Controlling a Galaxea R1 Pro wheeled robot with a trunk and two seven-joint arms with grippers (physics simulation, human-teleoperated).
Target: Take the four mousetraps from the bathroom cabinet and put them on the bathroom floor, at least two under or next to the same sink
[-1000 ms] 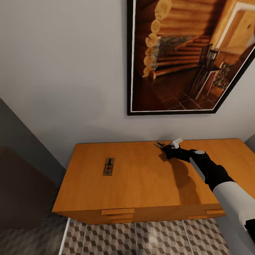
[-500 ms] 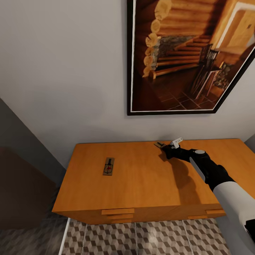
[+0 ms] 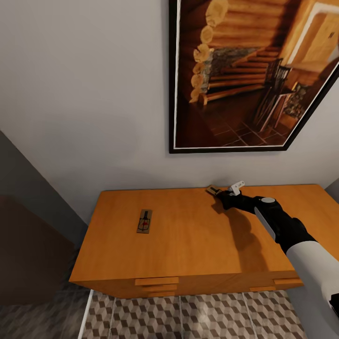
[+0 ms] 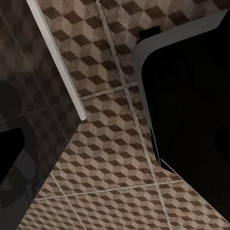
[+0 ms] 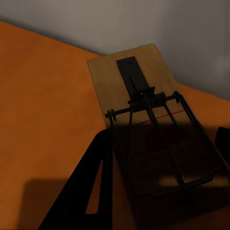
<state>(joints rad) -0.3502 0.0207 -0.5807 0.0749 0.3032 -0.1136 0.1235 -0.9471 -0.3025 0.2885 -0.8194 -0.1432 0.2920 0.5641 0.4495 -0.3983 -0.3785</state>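
Two mousetraps show on the orange-brown cabinet (image 3: 188, 249). One mousetrap (image 3: 144, 221) lies flat on the left half of its top. The other mousetrap (image 3: 213, 190) (image 5: 139, 91) is at the back edge near the wall, and my right gripper (image 3: 221, 194) (image 5: 165, 143) is shut on its near end, a dark finger (image 5: 91, 191) on either side. The patterned bathroom floor (image 3: 212, 315) (image 4: 105, 158) runs in front of the cabinet. A dark blurred finger (image 4: 9, 163) of my left gripper hangs over the tiles; its state is unclear. The sink is out of view.
A large framed picture (image 3: 254, 75) hangs on the wall above the cabinet. A dark low block (image 3: 28, 249) stands left of the cabinet. The robot's black base (image 4: 191, 105) and a white strip (image 4: 57, 57) show above the tiles.
My right gripper and the mousetrap it holds have shifted slightly to the right and up. The other mousetrap has not moved.
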